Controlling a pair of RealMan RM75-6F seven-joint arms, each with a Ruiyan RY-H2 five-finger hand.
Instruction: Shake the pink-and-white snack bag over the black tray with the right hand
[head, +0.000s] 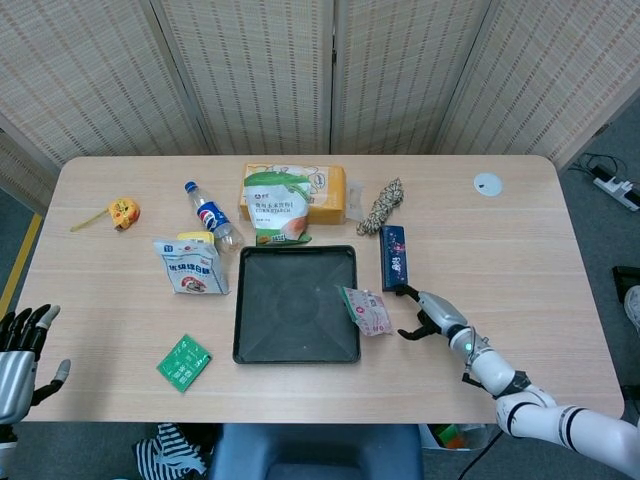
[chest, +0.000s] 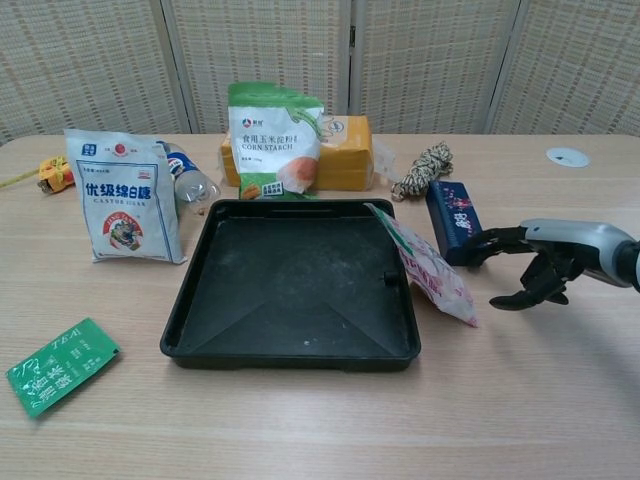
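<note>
The pink-and-white snack bag (chest: 430, 268) leans on the black tray's (chest: 190, 300) 3 o'clock rim, ungrasped — the right hand (chest: 545, 262), fingers spread and empty, hovers just beside it — so pickup and shaking remain.

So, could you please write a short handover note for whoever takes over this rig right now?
Right hand: open, holding nothing, fingers spread just right of the snack bag, fingertips at the blue box.
Left hand: open, idle at the table's near-left edge.
Snack bag leans on the right rim of the black tray.
Done: nothing; the bag is ungrasped.
Left: grip the bag, lift it over the tray, shake it.
</note>
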